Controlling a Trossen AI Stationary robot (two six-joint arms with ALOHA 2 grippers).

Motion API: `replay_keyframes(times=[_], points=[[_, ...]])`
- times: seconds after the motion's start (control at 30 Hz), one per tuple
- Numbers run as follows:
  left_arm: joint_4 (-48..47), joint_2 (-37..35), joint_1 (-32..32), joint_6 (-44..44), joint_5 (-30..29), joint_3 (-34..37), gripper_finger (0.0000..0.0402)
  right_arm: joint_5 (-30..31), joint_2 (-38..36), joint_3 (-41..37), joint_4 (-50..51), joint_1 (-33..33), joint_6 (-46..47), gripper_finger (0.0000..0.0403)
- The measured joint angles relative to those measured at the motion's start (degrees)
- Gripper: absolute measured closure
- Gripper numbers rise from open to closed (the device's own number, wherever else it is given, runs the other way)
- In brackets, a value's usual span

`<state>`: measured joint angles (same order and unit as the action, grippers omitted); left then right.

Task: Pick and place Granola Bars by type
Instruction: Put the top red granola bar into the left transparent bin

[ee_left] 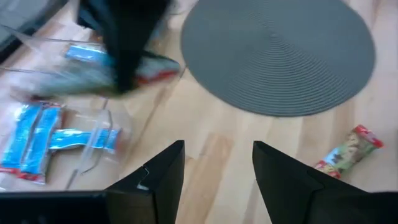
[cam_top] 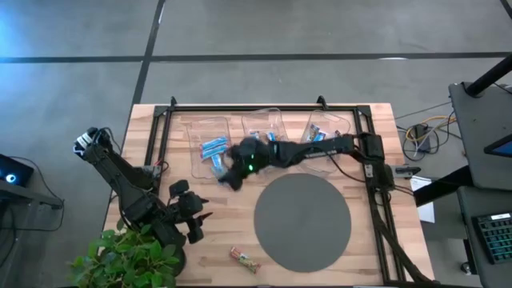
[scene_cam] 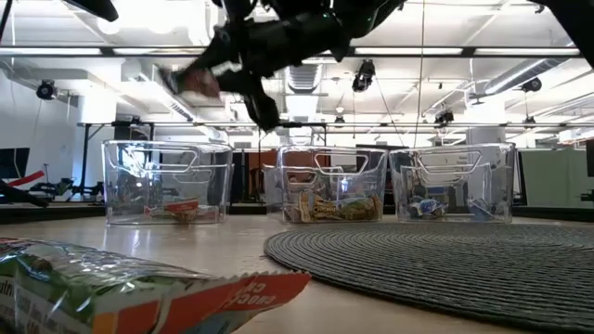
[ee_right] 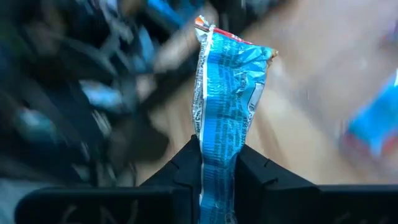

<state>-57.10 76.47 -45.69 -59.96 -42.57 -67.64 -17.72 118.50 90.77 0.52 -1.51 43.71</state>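
My right gripper (ee_right: 219, 163) is shut on a blue-and-white granola bar (ee_right: 227, 93). In the high view it hovers (cam_top: 230, 179) just near of the left clear bin (cam_top: 210, 146), which holds several blue bars (cam_top: 213, 148). The middle bin (scene_cam: 329, 182) holds tan bars and the right bin (scene_cam: 451, 182) holds blue ones. A multicoloured bar with red ends (cam_top: 245, 258) lies flat on the table near the front edge; it also shows in the left wrist view (ee_left: 348, 149). My left gripper (ee_left: 214, 171) is open and empty at the table's near left (cam_top: 194, 225). My right gripper pinches the blue bar's wrapper (ee_right: 217, 146) between its two fingers, near one end. The rest of the bar sticks out past the fingertips along their line, its crimped red-edged end (ee_right: 214, 31) farthest out. The bar is lifted clear of the table.
A round grey woven mat (cam_top: 302, 220) covers the table's middle right. A black frame (cam_top: 264, 106) runs around the bins and along the table's sides. A potted plant (cam_top: 128, 260) stands at the near left corner. Bare wood lies between the mat and my left gripper.
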Motion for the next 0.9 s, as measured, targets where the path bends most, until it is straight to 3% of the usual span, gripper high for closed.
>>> replay_keyframes(times=[0.13, 0.3, 0.67, 0.8, 0.9], points=[[-1.3, -0.1, 0.3, 0.1, -1.3, -0.2, 0.0229, 4.1, 0.5, 1.8, -3.5, -3.9, 4.3, 0.0347], [-1.4, -0.8, 0.2, 0.1, -1.4, -0.1, 0.0229, 4.1, 3.6, 5.3, -3.0, -6.8, 5.4, 0.0336], [-3.0, -2.8, 0.8, 0.2, -1.5, 0.2, 0.0229, 5.9, 5.5, 9.3, -0.6, -7.5, 2.5, 0.0177], [-3.0, -2.9, 0.8, 0.2, -1.5, 0.2, 0.0229, 6.3, 5.3, 9.3, -0.3, -7.8, 2.1, 0.0137], [-3.0, -2.9, 0.8, 0.2, -1.5, 0.2, 0.0229, 10.1, 5.3, 9.3, -0.3, -7.9, -1.2, 0.0117]])
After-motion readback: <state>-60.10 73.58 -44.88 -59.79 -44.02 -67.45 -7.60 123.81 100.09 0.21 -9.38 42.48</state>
